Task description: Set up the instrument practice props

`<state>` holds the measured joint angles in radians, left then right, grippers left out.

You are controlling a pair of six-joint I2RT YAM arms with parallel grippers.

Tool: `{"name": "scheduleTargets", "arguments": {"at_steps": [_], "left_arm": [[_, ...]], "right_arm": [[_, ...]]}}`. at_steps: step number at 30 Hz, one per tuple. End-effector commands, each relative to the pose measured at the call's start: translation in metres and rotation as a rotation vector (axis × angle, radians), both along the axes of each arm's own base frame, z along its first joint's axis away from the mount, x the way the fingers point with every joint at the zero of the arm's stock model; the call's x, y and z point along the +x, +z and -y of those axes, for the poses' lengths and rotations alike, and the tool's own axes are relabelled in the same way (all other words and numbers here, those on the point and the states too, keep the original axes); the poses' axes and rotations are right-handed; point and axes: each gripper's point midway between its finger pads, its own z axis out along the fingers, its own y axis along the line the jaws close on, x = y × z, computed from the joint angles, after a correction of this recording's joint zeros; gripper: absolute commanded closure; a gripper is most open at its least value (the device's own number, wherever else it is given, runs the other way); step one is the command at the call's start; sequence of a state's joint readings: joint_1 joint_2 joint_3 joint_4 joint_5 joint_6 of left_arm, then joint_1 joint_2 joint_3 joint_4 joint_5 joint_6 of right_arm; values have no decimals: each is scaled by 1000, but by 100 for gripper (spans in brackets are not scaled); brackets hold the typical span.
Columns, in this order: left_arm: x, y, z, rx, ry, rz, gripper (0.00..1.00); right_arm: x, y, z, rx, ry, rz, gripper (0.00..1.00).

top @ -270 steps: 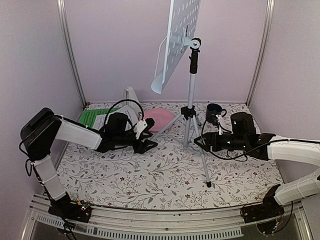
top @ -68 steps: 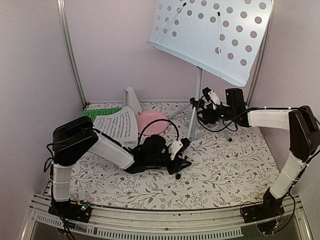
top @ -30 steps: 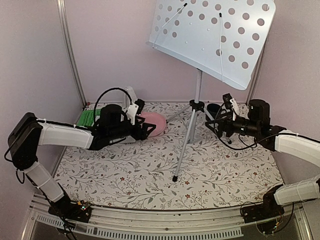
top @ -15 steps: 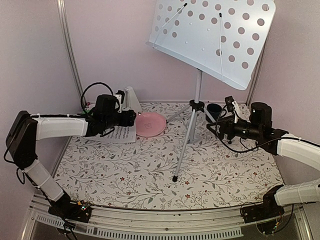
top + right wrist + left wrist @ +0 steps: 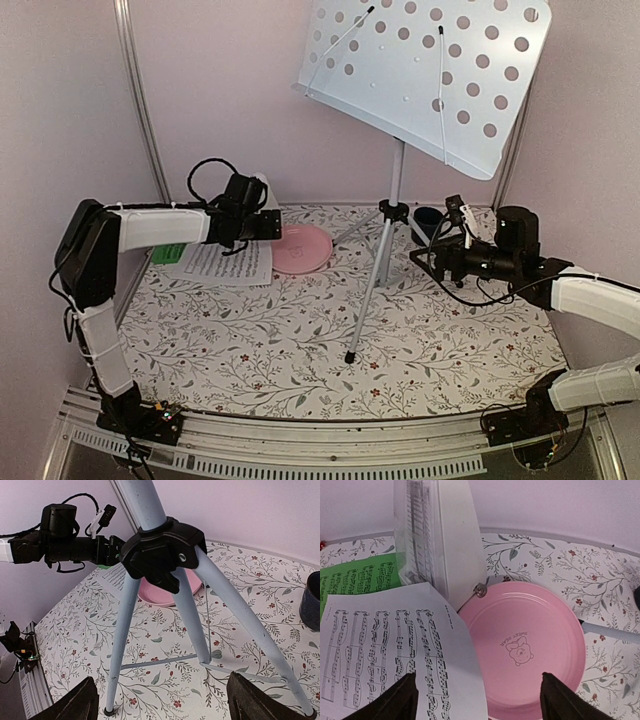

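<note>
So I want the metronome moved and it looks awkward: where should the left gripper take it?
The metronome stands upright and tapers upward, so grip its flat sides above mid-height, coming level from the front. The open left gripper probably spans it there. Lower down, the sheet and plate crowd its base.

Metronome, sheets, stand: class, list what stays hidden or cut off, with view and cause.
Metronome: top cut by upper edge, left wrist view.
Green sheet: partly under white sheet, left wrist view.
Mug: cut by right edge, right wrist view.
Stand: desk outside right wrist view.
</note>
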<state>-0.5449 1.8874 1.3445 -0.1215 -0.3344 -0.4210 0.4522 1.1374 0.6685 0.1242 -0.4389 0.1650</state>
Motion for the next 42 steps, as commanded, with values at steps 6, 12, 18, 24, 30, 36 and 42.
{"name": "scheduleTargets", "arguments": {"at_steps": [6,12,18,24,30,36,42], "left_arm": [[18,-35,-12,68,108,-77,20],[28,-51,-11,95,137,-107,23],[33,-55,-14,104,172,-112,32],[33,-52,-22,72,211,-112,57],[34,-52,-22,49,209,-128,85],[26,-30,-25,-21,211,-99,100],[8,35,-23,-152,177,-8,100]], "right_arm": [[5,9,-5,6,0,14,10],[7,11,-6,9,-1,18,9],[7,10,-7,13,3,17,9],[7,17,-11,19,13,26,9],[5,19,-8,17,4,40,9],[1,22,-8,14,20,58,9],[-4,30,-12,25,47,91,9]]}}
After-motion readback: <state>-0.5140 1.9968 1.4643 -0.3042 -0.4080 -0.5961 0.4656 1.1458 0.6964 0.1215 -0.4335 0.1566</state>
